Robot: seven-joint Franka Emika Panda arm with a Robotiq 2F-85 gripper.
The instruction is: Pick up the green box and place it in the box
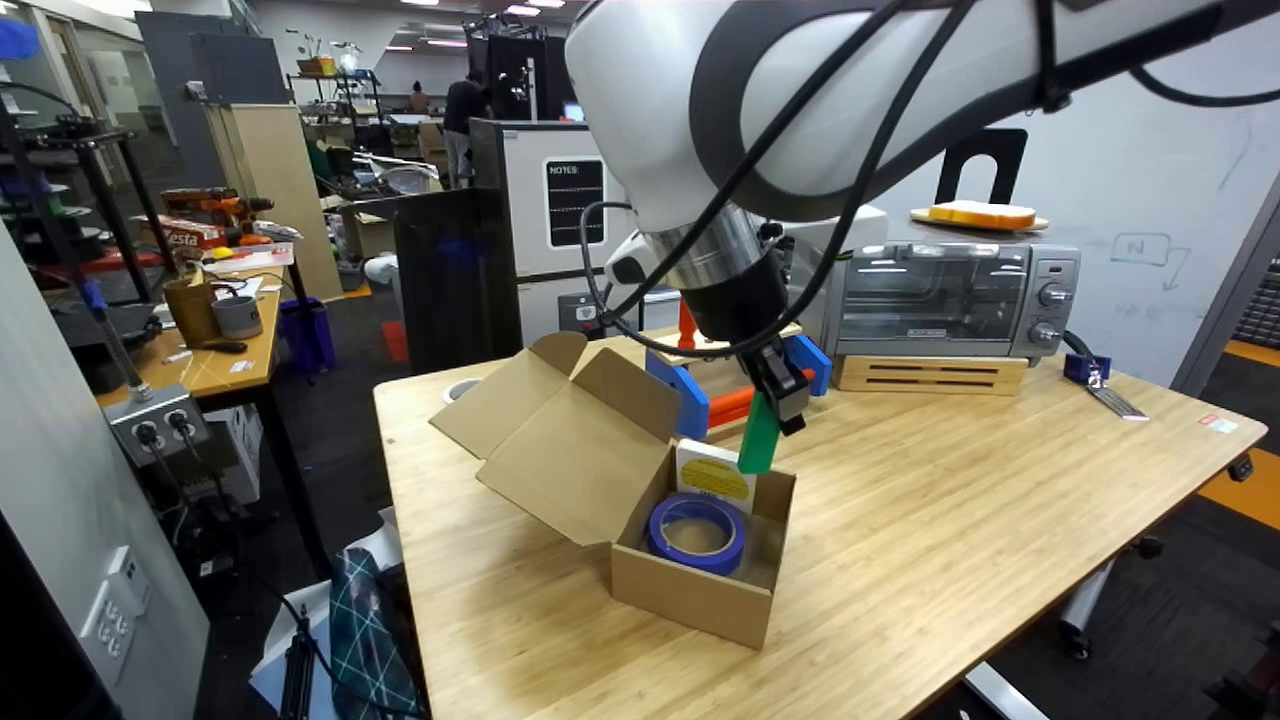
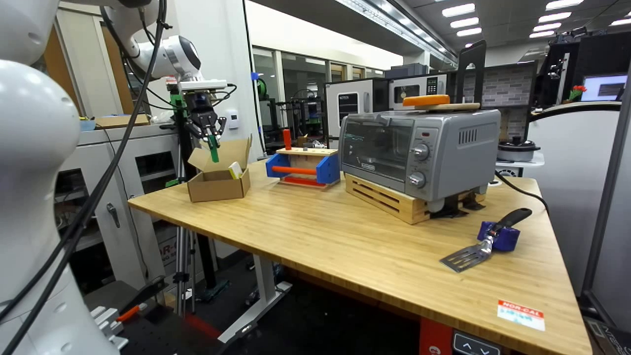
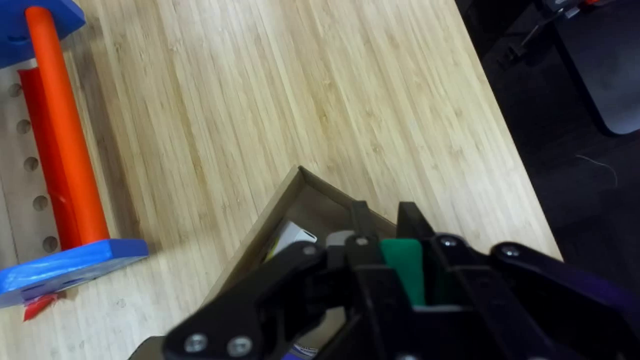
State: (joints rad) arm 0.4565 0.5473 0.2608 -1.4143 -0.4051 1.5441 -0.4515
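Green block (image 1: 760, 440) is hanging at a slight tilt above the cardboard box (image 1: 690, 603), prob. over the opening, tho depth's hard to judge. Gripper (image 2: 212, 138) is pinching it, jaws drawn in to its width. Box is holding a blue tape roll (image 1: 700, 565) & a small white-and-yellow carton (image 1: 715, 475). Toy bench (image 2: 302, 160) is sitting near the box on the table (image 2: 320, 231), w/ a toaster oven (image 2: 458, 135) near the bench.

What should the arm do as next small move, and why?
Probably lower the block slowly into the carton, keeping off the tape and white pack inside: the jaws hold the block, the lid stands open, and in both exterior views the block seems to hang over the carton.
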